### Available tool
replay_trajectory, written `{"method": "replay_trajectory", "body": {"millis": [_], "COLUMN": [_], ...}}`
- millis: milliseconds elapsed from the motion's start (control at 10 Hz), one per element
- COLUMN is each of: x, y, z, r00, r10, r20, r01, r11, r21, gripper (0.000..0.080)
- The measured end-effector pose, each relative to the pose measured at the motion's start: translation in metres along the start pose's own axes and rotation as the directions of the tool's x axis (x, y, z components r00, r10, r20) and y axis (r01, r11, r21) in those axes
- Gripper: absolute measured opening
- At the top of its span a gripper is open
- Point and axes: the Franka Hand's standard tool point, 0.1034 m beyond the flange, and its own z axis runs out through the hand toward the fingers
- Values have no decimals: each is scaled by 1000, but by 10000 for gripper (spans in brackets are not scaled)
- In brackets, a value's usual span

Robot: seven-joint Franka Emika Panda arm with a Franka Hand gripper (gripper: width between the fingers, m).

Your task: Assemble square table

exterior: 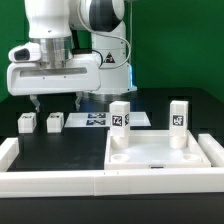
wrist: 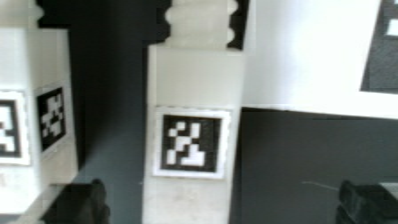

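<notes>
Hanging above two loose legs (exterior: 27,123) (exterior: 55,122) on the exterior view's left, your gripper (exterior: 57,100) has its fingers spread wide and grips nothing. The tabletop (exterior: 160,152) lies on the right, with two upright legs (exterior: 119,117) (exterior: 178,115) on it. The wrist view shows you a tagged leg (wrist: 191,110) lying between the fingertips (wrist: 80,203).

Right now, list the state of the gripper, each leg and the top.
Gripper: open, empty.
Top: flat, rim up.
Corner legs: upright at the top's far corners.
Loose legs: on the table, apart from the top.
</notes>
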Motion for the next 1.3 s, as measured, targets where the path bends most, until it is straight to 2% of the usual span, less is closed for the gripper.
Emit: {"method": "replay_trajectory", "body": {"millis": [200,300,500,600,800,900,1300], "x": [-2,-4,4,10,9,15,14], "y": [-2,-10,-11,-6,3,6,4], "z": [6,11,12,11,1,-6,-4], "r00": [1000,998,981,972,927,935,936], "r10": [-4,1,-9,-20,-42,-39,-40], "r20": [11,70,196,233,372,353,350], "r01": [4,-3,-2,7,16,16,17], "r11": [1000,1000,998,998,997,998,997], "r21": [0,27,61,55,72,67,69], "gripper": [649,649,649,649,649,649,649]}}
